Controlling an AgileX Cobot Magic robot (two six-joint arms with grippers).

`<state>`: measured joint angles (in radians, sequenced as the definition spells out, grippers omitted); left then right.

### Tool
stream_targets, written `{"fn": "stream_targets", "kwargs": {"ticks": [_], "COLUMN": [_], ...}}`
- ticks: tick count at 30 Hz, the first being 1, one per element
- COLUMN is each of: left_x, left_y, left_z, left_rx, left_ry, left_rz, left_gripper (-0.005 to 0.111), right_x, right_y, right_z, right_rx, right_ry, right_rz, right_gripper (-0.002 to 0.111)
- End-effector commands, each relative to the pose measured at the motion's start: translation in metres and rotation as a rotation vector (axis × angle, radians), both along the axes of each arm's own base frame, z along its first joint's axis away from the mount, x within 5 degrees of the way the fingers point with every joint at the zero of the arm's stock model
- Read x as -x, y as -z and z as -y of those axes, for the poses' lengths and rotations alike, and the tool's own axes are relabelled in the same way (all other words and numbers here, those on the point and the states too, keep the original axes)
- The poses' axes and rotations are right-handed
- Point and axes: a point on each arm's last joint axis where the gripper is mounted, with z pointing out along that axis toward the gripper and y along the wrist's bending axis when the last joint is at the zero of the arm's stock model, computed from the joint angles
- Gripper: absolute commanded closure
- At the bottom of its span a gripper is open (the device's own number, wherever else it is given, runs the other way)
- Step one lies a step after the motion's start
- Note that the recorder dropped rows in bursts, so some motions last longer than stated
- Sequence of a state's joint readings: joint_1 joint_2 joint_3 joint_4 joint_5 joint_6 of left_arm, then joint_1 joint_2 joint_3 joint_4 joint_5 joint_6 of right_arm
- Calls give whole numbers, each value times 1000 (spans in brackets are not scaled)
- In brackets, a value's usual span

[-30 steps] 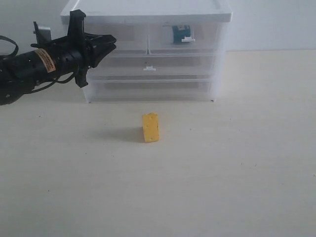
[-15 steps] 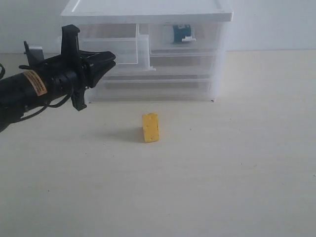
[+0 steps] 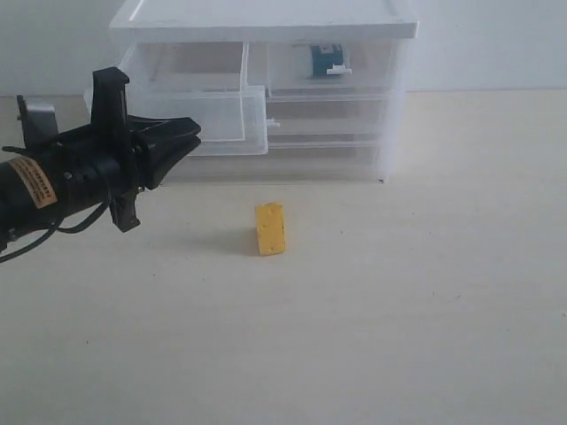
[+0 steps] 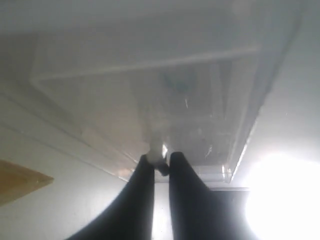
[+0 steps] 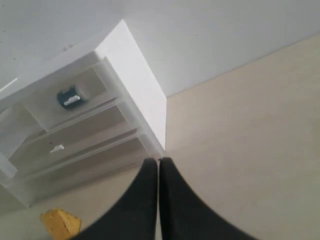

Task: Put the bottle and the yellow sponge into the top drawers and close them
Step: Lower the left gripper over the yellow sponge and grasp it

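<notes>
Jaws of the left gripper [image 3: 188,135] are pinched tight on the small white handle [image 4: 161,165] of the left top drawer [image 3: 221,119] and hold nothing else. The right gripper [image 5: 158,162] has its jaws pressed together on nothing, and it is outside the exterior view.

On the bench [image 3: 425,301], the cabinet [image 3: 266,18] stands against the back edge. A second ago its left top drawer sat flush with the front. Now it is drawn well out and overhangs the bench, and the left arm has backed toward the front edge with it. I judge that drawer is open far enough for loading. The handle has yet to be let go and the sponge fetched.

The right top drawer [image 3: 372,66] looks shut, with the bottle [image 3: 324,58] already inside it, so that half seems done.

The yellow sponge [image 3: 270,228] stands on end near the middle of the bench, in front of the cabinet and apart from everything. Nothing blocks a reach to it. Only the left arm itself and the jutting drawer crowd the path back.
</notes>
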<state>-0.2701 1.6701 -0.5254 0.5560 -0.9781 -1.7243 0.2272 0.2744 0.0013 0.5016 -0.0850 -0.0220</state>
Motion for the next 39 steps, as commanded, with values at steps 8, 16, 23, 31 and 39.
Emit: {"fn": "stream_targets", "kwargs": {"ticks": [8,16,23,31,39], "left_x": [41,40,19,19,14], "left_y": [-1,31,45,72,72], "left_z": [25,28,55,75,100], "left_rx": [-238,-807,-1013,-1025,-1088], "left_ry": [515,554,335,209,166], "left_rz": [196,172,296,279,383], "left_gripper": [40,40,40,40,40], "right_x": [-1,-1,-1,-1,-1], "right_y": [-1,-1,-1,-1,-1], "right_z": [1,1,1,1,1], "right_rx": [4,4,4,4,4], "right_ry": [10,10,10,10,10], "right_rz": [5,5,5,5,5], "right_gripper": [107,107,107,107,107]}}
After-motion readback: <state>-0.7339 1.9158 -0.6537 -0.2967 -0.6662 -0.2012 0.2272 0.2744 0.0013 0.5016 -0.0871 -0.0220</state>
